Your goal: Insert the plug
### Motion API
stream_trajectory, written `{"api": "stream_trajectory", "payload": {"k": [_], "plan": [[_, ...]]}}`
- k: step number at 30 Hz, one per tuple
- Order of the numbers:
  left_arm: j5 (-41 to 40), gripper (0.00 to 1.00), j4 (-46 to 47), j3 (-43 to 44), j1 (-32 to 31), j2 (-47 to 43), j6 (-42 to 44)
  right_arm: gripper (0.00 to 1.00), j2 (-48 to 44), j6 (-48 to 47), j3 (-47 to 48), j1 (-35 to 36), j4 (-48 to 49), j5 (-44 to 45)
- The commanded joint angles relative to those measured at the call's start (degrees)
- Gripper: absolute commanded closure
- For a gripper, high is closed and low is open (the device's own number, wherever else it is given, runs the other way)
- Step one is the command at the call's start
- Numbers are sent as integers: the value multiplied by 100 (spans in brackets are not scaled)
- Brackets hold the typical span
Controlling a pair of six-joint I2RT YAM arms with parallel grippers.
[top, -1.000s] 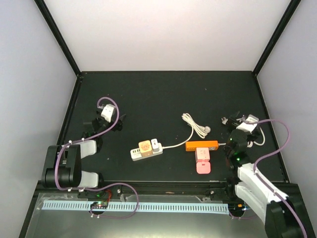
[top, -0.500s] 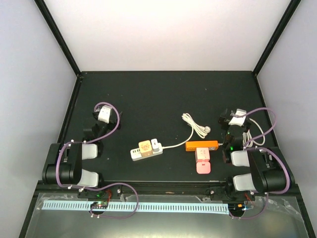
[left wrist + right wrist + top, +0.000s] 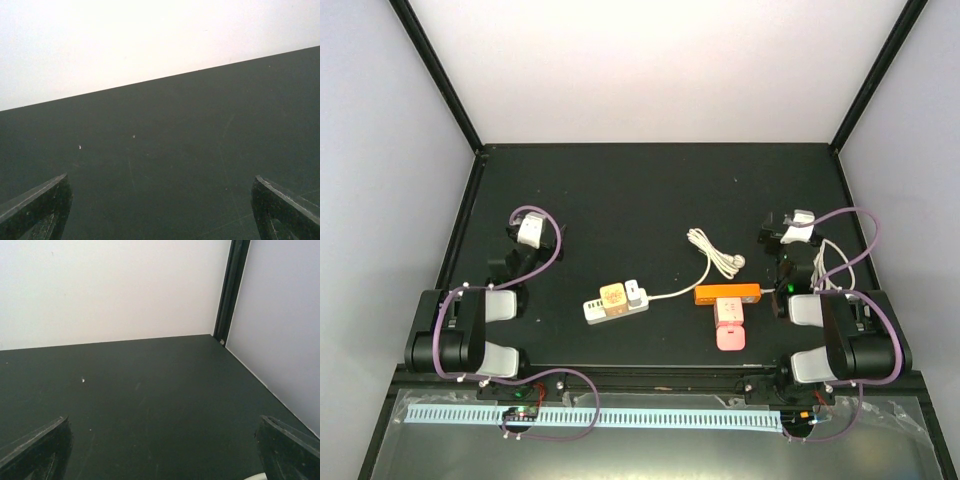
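The white plug [image 3: 736, 262] lies at mid-table on the end of a coiled white cord [image 3: 705, 246] that runs from a white power strip [image 3: 615, 301]. That strip carries a yellow and a white adapter. An orange power strip [image 3: 728, 294] lies to the right with a pink adapter [image 3: 730, 327] against its near side. My left gripper [image 3: 525, 215] [image 3: 160, 180] is open over bare mat at the left. At the right, away from the plug, my right gripper [image 3: 778, 231] [image 3: 163, 419] is also open over bare mat.
The black mat [image 3: 650, 190] is enclosed by white walls and black corner posts [image 3: 229, 290]. Both arms are folded back near their bases, with purple cables [image 3: 552, 240] looping over them. A loose white cable [image 3: 838, 268] lies beside the right arm.
The right arm has swung from a stretched-out pose into a folded one, and its gripper has shifted slightly back. The left wrist has moved left a little. Both grippers stay open.
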Motion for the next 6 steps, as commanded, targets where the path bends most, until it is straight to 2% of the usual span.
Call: {"api": "stream_trajectory", "payload": {"k": [1, 6], "plan": [[-25, 1, 66, 174, -25, -78, -64, 0, -43, 22, 69, -30, 74, -83], [-26, 1, 77, 166, -21, -79, -65, 0, -38, 23, 68, -30, 81, -80]]}}
